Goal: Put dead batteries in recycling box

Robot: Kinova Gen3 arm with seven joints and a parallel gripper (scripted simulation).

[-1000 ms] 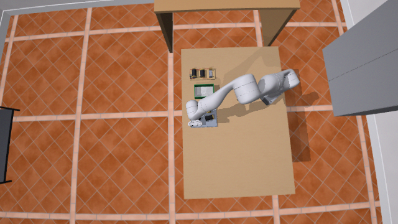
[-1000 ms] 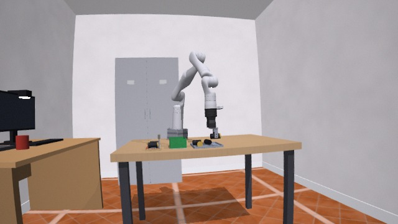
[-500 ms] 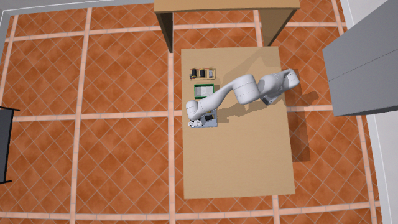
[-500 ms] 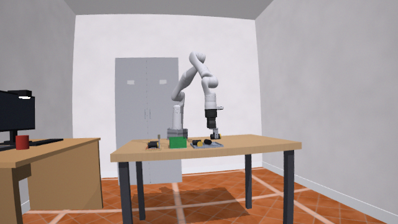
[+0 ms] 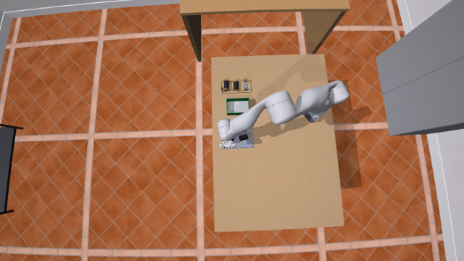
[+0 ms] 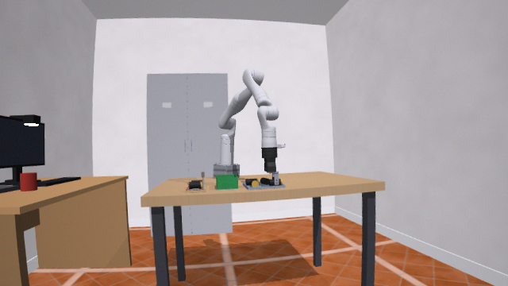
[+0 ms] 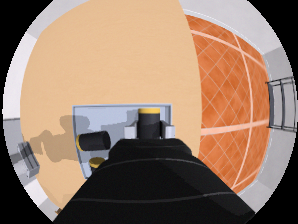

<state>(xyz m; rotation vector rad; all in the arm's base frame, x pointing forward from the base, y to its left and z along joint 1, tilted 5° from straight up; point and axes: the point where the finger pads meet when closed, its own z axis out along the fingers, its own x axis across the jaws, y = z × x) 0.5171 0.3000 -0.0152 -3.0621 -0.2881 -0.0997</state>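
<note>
My gripper (image 6: 275, 177) points straight down over the grey tray (image 6: 263, 185) and is shut on a black battery with a yellow end (image 7: 149, 121), low at the tray's surface. In the wrist view the gripper's black body (image 7: 153, 196) hides most of the fingers. More batteries lie on the tray (image 7: 123, 129): one black one (image 7: 95, 141) to the left, and one shows in the top view (image 5: 243, 137). The green recycling box (image 5: 238, 106) stands upright on the table beside the tray. The battery holder board (image 5: 239, 85) with batteries and the bulb post (image 6: 202, 179) lies beyond the box.
The tray sits near the table's left edge (image 5: 213, 145). The arm's base (image 6: 226, 168) stands behind the green box. A desk with a red cup (image 6: 28, 181) and a monitor (image 6: 20, 143) is off to the side. A grey cabinet (image 6: 186, 151) stands behind the table.
</note>
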